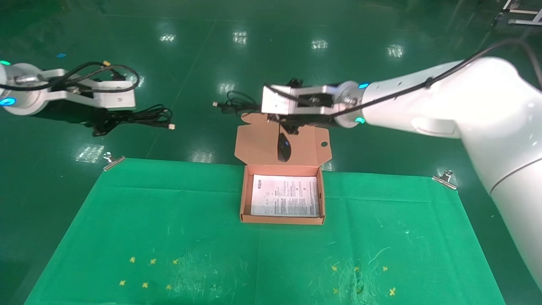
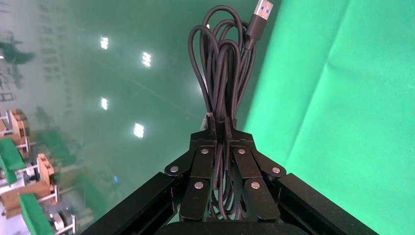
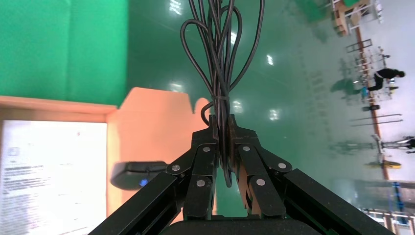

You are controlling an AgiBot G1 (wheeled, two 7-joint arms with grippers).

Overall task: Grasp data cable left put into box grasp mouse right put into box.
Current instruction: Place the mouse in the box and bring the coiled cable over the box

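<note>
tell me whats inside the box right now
Only a white printed sheet lies flat on the floor of the box. The mouse hangs above the open lid, not inside. Whatever lies under the sheet is covered.

Your robot wears glossy white arm shells, fat and rounded on the right arm [image 1: 487,97], slimmer on the left arm [image 1: 25,93]. Each wrist carries a silver metal collar with a cyan light ring glowing at the joint. You'll see black cables running loose along the outside of both arms, and one on the left ends in a small yellow connector. The wrist blocks are pale, boxy brackets with dark cut-outs. The left gripper [image 2: 222,128] and right gripper [image 3: 221,126] match: matte black linkage bars, angular finger plates, round silver rivets at every pivot.
</note>
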